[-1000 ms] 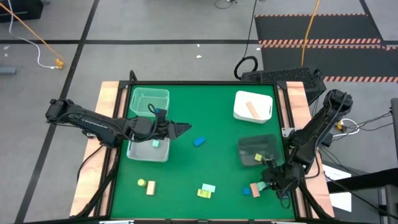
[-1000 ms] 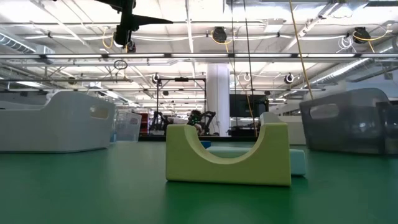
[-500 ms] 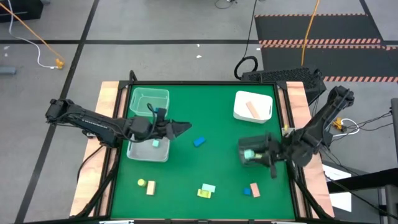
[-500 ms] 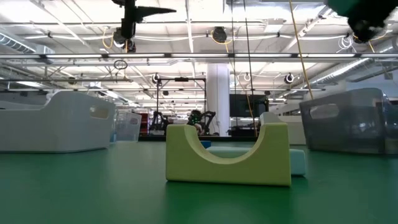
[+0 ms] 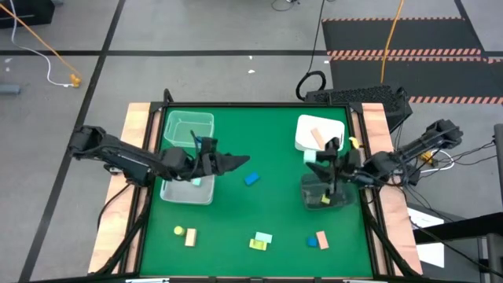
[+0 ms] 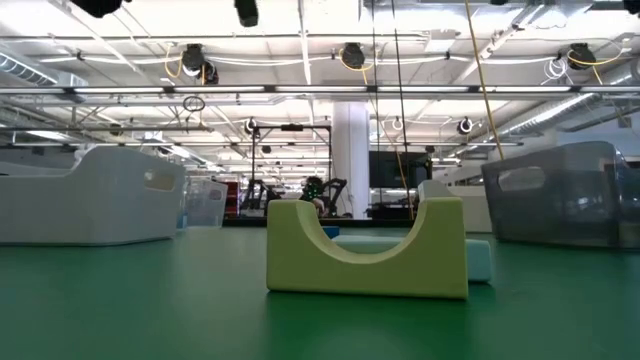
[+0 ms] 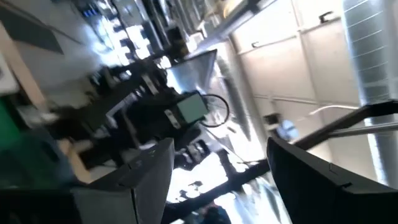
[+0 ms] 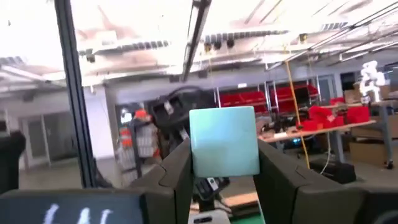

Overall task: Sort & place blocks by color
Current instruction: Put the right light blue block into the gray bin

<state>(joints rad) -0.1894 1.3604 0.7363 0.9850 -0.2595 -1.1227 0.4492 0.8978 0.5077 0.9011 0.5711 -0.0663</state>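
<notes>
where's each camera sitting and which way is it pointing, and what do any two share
High view: above the table, looking straight down; both arms show, the left hand over the clear tray, the right hand over the dark tray.
Low view: at table height, looking level past the yellow-green arch block into the room; hardly any arm shows.
Left wrist view: looks past its open fingers into the room.
Right wrist view: looks past its fingers holding a mint block.
Shared: the arch block and dark tray appear in high and low views.

Two arms (image 5: 126, 157), four trays (image 5: 189, 126), about ten blocks (image 5: 251, 179)
</notes>
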